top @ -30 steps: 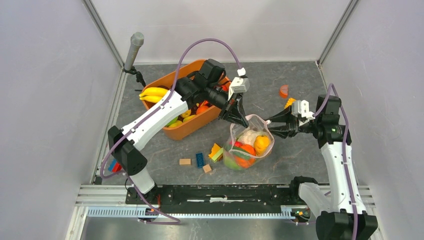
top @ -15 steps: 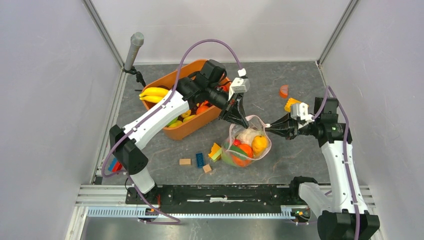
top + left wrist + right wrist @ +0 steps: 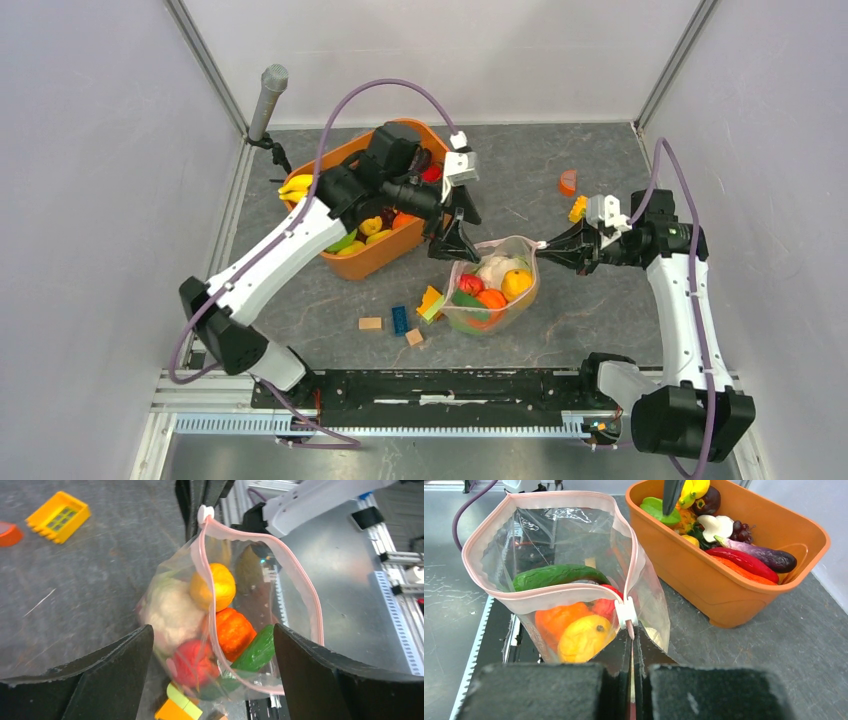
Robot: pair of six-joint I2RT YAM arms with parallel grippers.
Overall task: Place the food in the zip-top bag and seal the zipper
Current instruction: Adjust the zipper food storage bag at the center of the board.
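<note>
The zip-top bag (image 3: 574,535) just ahead of the black right fingers (image 3: 549,690) is seen as clear, edged by a pale pink zipper (image 3: 549,594) with a white slider tab (image 3: 625,613). Through it the food (image 3: 584,639) is shown in green, orange, yellow, red and (nearer the black left fingers (image 3: 100,680)) creamy white. The tub (image 3: 724,590) beyond is orange; the tabletop (image 3: 774,670) is mottled dark grey.

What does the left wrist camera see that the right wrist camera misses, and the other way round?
Only the left wrist view: the yellow block and the half-disc. Only the right wrist view: the tub of vegetables. Both: the bag with its zipper open, the slider, the right gripper pinching the bag beside it, and the cucumber inside.
</note>
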